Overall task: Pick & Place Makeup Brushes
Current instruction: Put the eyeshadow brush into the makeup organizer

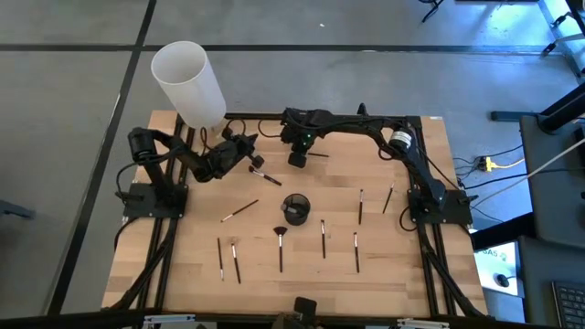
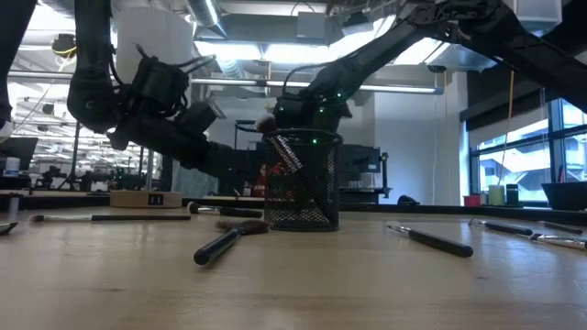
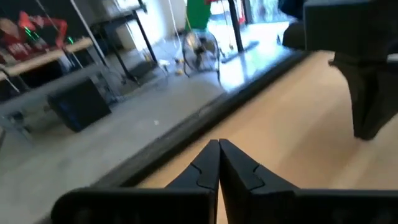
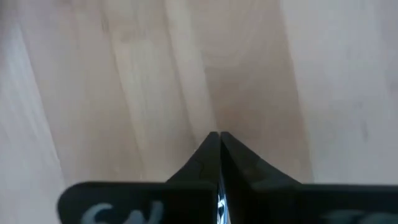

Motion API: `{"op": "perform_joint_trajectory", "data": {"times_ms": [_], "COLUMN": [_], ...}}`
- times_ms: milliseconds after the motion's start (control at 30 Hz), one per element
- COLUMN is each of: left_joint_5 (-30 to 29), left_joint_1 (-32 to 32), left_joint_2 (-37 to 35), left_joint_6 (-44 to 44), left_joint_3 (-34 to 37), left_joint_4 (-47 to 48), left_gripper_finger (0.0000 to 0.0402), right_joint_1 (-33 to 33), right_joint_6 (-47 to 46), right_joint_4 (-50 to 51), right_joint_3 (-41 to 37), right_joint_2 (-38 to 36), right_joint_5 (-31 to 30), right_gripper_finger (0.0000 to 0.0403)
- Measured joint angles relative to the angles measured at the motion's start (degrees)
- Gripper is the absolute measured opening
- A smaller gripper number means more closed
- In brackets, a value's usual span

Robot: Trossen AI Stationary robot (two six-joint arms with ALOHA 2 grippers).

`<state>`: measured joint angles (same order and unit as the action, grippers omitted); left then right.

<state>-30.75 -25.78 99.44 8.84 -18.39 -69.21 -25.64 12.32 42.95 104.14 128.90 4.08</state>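
The tabletop (image 1: 183,265) is showing pale, matt wood planks with visible grain and a dark metal frame along its edges. The round cup (image 2: 303,180) at its centre is looking like black wire mesh. The makeup brushes (image 1: 322,238) are showing smooth dark handles. Both tools, left (image 3: 218,149) and right (image 4: 217,140), are looking like matt black plastic.

Grey concrete floor (image 1: 73,137) is stretching around the wooden table (image 1: 384,274). A white cylinder (image 1: 187,82) is standing at the table's far left corner. Ceiling lights (image 2: 248,46) are glowing overhead, and daylight is coming through windows (image 2: 564,147) on the right.
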Motion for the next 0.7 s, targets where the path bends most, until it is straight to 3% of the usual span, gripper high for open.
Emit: {"op": "perform_joint_trajectory", "data": {"times_ms": [267,467,600,700], "left_joint_5": [2.7,2.8,3.6,5.1], "left_joint_1": [-0.6,-0.6,0.9,2.1], "left_joint_2": [-0.2,-0.3,-0.2,-0.2], "left_joint_6": [6.1,13.9,8.8,9.2], "left_joint_3": [0.0,0.0,1.3,1.8], "left_joint_4": [-5.6,-9.4,-8.4,-8.5], "left_gripper_finger": [0.0005,0.0004,0.0004,0.0004], "right_joint_1": [-0.1,0.7,3.8,6.9], "right_joint_6": [-7.8,-14.1,-14.3,-11.7], "right_joint_4": [-1.2,-10.9,-23.1,-37.4], "right_joint_3": [5.9,5.7,-0.2,-11.6], "right_joint_2": [-2.7,-8.3,-14.0,-19.1], "right_joint_5": [4.7,7.0,6.3,5.5], "right_gripper_finger": [0.0002,0.0002,0.0001,0.0001]}}
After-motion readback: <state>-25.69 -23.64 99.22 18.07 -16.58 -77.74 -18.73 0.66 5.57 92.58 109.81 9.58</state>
